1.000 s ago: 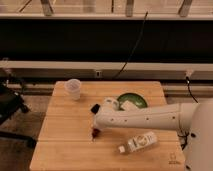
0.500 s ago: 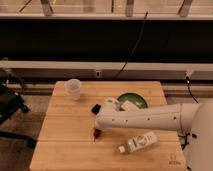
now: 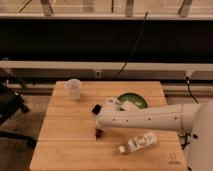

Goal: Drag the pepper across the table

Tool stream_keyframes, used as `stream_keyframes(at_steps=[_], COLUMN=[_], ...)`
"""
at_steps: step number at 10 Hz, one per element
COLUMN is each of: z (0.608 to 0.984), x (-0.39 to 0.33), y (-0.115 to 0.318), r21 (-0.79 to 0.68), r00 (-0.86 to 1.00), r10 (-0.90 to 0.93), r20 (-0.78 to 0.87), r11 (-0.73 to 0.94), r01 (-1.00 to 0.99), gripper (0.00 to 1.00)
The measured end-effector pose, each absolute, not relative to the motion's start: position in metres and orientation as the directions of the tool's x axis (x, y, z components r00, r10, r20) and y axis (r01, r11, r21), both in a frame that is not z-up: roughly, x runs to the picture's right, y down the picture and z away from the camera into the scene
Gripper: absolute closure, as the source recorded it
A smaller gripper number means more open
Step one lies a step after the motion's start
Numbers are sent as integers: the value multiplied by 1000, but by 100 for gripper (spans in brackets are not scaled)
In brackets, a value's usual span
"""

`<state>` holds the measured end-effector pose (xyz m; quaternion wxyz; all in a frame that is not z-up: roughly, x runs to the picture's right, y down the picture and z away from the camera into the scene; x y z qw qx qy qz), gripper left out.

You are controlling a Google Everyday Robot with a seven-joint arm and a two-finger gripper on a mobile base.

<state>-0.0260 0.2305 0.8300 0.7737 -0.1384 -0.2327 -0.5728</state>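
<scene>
We see the table (image 3: 65,130) as light, matt wood with plank lines. The arm (image 3: 145,119) has a smooth white plastic-looking shell; its gripper (image 3: 99,131) sits low at the pepper (image 3: 98,133), which looks dark red and dull. 1 clear plastic cup (image 3: 73,89) and 1 pale plastic-looking bottle (image 3: 138,143) seem smooth.

office or lab | fingers (image 3: 99,131) over table (image 3: 65,130) | office chair (image 3: 10,107)

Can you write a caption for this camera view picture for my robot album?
Robot gripper reaches down onto the pepper mid-table, near a bottle, cup and green plate.
</scene>
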Motion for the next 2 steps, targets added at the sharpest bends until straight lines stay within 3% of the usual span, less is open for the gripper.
stream_keyframes(at_steps=[2], z=[830], x=[-25], y=[231], r21=[51], r00=[233], r10=[-822], r20=[519], r11=[302], r01=[952], gripper=[96])
